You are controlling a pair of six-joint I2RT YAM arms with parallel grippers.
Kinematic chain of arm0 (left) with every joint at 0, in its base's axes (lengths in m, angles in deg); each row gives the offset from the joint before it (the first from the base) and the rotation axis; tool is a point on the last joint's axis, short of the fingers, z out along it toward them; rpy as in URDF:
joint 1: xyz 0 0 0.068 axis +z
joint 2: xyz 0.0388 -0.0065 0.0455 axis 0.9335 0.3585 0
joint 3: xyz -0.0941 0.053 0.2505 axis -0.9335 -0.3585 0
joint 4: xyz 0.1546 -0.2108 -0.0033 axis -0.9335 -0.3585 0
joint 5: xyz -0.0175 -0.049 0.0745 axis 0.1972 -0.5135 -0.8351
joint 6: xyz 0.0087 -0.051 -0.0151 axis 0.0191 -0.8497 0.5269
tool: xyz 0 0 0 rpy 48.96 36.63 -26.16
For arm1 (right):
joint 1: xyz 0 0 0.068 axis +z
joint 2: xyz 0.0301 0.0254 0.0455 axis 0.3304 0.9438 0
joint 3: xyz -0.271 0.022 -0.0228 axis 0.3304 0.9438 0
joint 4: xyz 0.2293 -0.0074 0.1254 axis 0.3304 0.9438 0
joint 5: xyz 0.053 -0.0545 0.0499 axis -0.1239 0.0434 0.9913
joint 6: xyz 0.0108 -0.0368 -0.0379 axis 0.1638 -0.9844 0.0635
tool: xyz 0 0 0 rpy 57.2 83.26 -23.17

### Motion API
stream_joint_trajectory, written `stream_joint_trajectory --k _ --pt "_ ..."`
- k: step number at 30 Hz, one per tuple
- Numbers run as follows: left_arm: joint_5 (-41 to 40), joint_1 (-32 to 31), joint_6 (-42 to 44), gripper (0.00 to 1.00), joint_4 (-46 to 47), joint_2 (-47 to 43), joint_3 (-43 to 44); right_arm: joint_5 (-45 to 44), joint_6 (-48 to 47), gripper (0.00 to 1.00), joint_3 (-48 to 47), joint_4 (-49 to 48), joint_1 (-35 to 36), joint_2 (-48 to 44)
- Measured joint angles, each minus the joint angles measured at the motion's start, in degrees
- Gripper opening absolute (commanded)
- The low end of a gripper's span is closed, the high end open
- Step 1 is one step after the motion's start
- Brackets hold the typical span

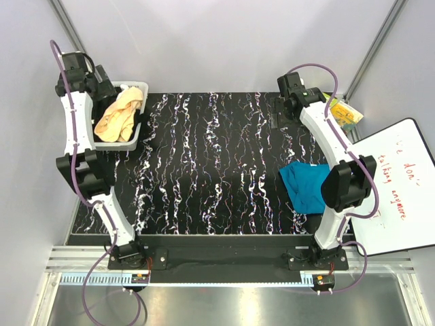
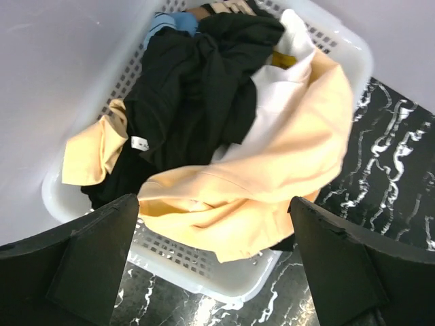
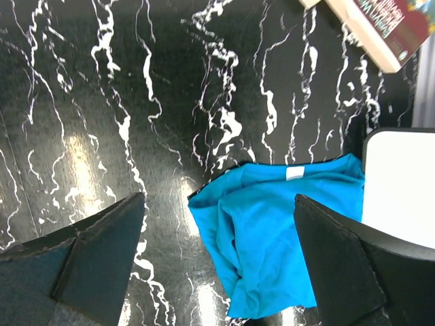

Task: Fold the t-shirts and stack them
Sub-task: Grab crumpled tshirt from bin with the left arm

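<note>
A pale peach-yellow t-shirt (image 1: 119, 115) lies crumpled in a white basket (image 1: 136, 139) at the table's back left, spilling over the rim (image 2: 204, 261). In the left wrist view the peach t-shirt (image 2: 285, 170) rests on dark clothes. My left gripper (image 1: 107, 89) hovers over the basket, open and empty (image 2: 214, 210). A teal-blue t-shirt (image 1: 306, 185) lies loosely folded on the right of the table. My right gripper (image 1: 283, 109) hangs behind it, open, high above the tabletop (image 3: 217, 204). The teal t-shirt (image 3: 285, 224) shows between its fingers, untouched.
The basket also holds a black garment (image 2: 197, 88) and a bit of blue cloth (image 2: 170, 24). A whiteboard (image 1: 397, 183) lies at the table's right edge beside the teal shirt. A book (image 1: 343, 112) sits at the back right corner. The tabletop (image 1: 217, 163) is black marble-patterned.
</note>
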State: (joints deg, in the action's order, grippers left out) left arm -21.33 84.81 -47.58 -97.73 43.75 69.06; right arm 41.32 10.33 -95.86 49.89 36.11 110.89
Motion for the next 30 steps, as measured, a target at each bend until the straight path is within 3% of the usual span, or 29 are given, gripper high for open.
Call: stream_joint_trajectory --k 15,25,27,28,29,30 --pt "-5.1 -5.8 6.6 0.99 0.8 2.7 0.4 2.8 1.9 0.97 5.3 0.2 0.0 0.0" --pt "-8.9 -5.1 7.8 0.99 -0.3 17.3 6.6 2.9 0.7 0.97 3.0 3.1 0.1 0.5" --pt "-8.6 -4.3 7.6 0.87 -0.5 18.6 7.3 3.0 0.6 0.97 1.9 3.2 0.1 0.9" --pt "-8.3 -4.0 7.2 0.71 -0.5 18.8 7.5 3.1 0.6 0.97 1.5 3.2 0.1 1.2" --pt "-8.0 -3.7 7.0 0.17 -0.7 18.8 7.6 3.3 0.6 0.97 1.3 3.2 0.2 1.4" --pt "-7.7 -3.5 6.8 0.00 -0.7 18.8 7.9 3.4 0.7 0.97 1.0 3.3 0.2 1.8"
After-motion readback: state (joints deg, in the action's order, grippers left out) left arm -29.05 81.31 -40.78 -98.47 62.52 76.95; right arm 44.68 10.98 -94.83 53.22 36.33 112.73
